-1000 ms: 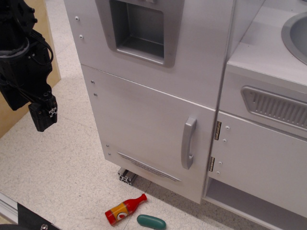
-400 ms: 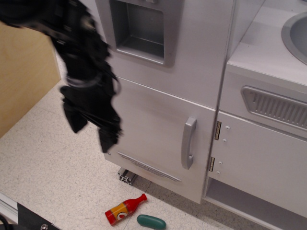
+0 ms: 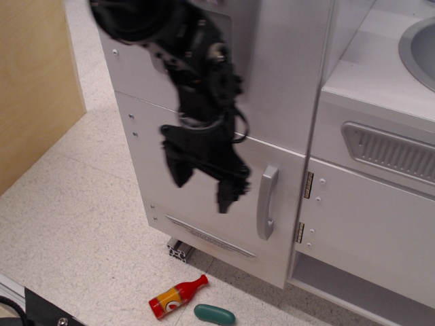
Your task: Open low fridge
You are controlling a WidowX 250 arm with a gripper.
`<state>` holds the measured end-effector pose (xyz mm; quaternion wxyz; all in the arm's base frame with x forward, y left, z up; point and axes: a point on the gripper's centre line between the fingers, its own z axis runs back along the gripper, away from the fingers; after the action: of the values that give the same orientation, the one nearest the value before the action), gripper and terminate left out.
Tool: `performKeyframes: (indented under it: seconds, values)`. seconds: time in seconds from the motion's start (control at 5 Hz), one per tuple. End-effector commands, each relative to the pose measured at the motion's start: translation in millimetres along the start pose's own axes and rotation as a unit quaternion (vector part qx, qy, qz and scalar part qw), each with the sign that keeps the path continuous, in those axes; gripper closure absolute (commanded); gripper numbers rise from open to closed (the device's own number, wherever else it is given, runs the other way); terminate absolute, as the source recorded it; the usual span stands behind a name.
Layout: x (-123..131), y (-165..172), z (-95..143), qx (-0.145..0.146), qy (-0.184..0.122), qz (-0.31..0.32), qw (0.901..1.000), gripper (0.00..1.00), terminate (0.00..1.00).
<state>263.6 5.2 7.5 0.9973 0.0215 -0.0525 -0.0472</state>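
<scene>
The low fridge door (image 3: 204, 217) is flat and white, shut, with a curved vertical silver handle (image 3: 266, 202) at its right side and a thin silver trim strip (image 3: 211, 236) near the bottom. My black gripper (image 3: 202, 185) hangs in front of the door, just left of the handle and not touching it. Its two fingers (image 3: 227, 193) point down and stand apart, with nothing between them. The image of the arm is motion-blurred.
A white panel with a grey recessed niche (image 3: 231, 41) sits above the door, partly hidden by my arm. A cabinet door with a grey vent grille (image 3: 391, 153) is to the right. A red toy bottle (image 3: 177, 297) and a green object (image 3: 214, 314) lie on the floor. A wooden board (image 3: 34, 88) stands at left.
My arm has swung from the far left across the fridge front to just left of the handle. The door has stayed shut.
</scene>
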Motion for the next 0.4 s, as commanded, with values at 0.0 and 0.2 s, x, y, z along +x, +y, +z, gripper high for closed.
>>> performKeyframes:
  seconds: [0.0, 0.2]
  values:
    - [42.7, -20.6, -7.1, -0.002, -0.076, 0.064, 0.9950, 0.00, 0.00]
    - [56.6, -25.7, -17.6, 0.001, -0.086, 0.076, 0.9934, 0.00, 0.00]
